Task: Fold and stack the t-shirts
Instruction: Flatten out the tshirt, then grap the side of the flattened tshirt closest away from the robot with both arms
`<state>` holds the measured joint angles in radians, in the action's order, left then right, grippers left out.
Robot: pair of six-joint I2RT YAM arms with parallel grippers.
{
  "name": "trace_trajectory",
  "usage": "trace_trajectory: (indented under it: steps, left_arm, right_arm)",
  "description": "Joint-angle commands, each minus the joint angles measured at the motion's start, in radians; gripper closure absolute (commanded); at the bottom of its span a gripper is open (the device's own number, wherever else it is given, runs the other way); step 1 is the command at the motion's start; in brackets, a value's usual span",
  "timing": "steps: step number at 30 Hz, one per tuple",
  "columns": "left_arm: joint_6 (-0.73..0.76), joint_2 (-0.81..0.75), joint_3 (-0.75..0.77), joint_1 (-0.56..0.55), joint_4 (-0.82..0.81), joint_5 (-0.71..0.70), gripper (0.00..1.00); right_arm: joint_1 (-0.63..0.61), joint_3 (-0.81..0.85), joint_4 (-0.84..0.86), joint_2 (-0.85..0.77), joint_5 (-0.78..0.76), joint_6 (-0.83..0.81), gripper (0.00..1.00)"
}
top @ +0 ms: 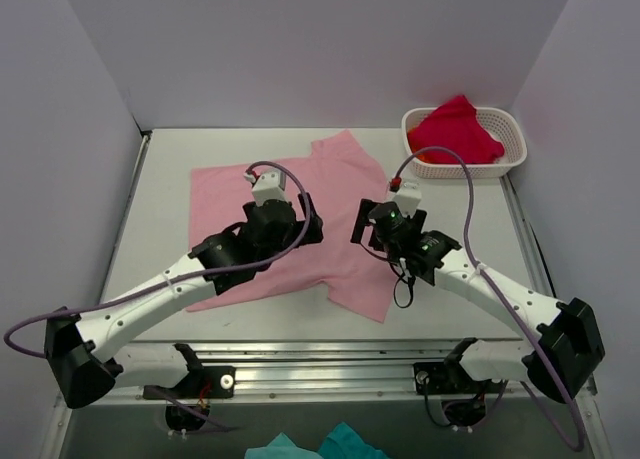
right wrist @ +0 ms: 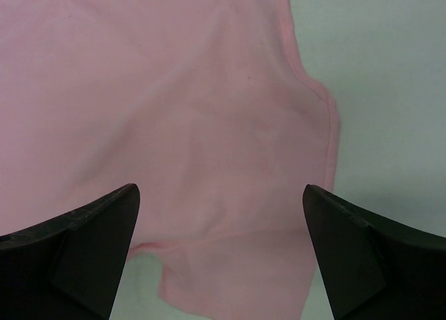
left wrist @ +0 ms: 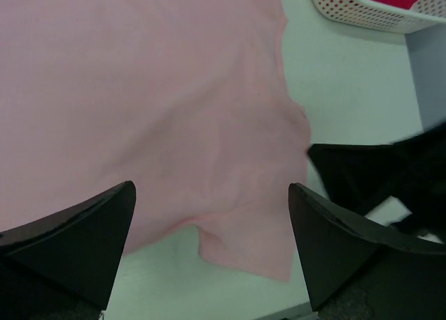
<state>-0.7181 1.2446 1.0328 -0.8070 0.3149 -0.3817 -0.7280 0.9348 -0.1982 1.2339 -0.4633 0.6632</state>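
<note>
The light pink t-shirt [top: 225, 194] lies spread flat on the white table. My left gripper [top: 308, 229] hovers open over its middle. My right gripper [top: 362, 224] hovers open over its right part, close to the left one. The left wrist view shows the pink t-shirt [left wrist: 153, 111] and a sleeve between my open left gripper [left wrist: 209, 222]. The right wrist view shows the pink t-shirt [right wrist: 195, 125] below my open right gripper [right wrist: 219, 222]. Neither gripper holds any cloth. The crimson t-shirt [top: 455, 131] lies bunched in the white basket [top: 510, 159].
The basket stands at the back right corner and also shows in the left wrist view [left wrist: 348, 10]. The right arm's gripper [left wrist: 376, 173] shows at the right of the left wrist view. Teal cloth [top: 320, 447] lies below the table's front rail. Walls enclose three sides.
</note>
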Motion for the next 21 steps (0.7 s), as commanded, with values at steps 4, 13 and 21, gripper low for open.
trace_trajectory:
  steps: [4, 13, 21]
  left_arm:
    - [-0.398, -0.06, -0.017, -0.218, 0.682, -0.507, 0.07]
    - [-0.606, -0.126, -0.301, -0.271, 0.63, -0.365, 0.07]
    - [-0.649, -0.217, -0.335, -0.273, 0.673, -0.368, 0.07]
  right_arm:
    - [0.159, -0.328, 0.07, -0.148, 0.405, 0.129, 0.0]
    - [0.004, -0.47, -0.037, -0.275, 0.374, 0.289, 0.01]
    - [-0.088, -0.57, 0.002, -0.267, 0.373, 0.413, 0.04]
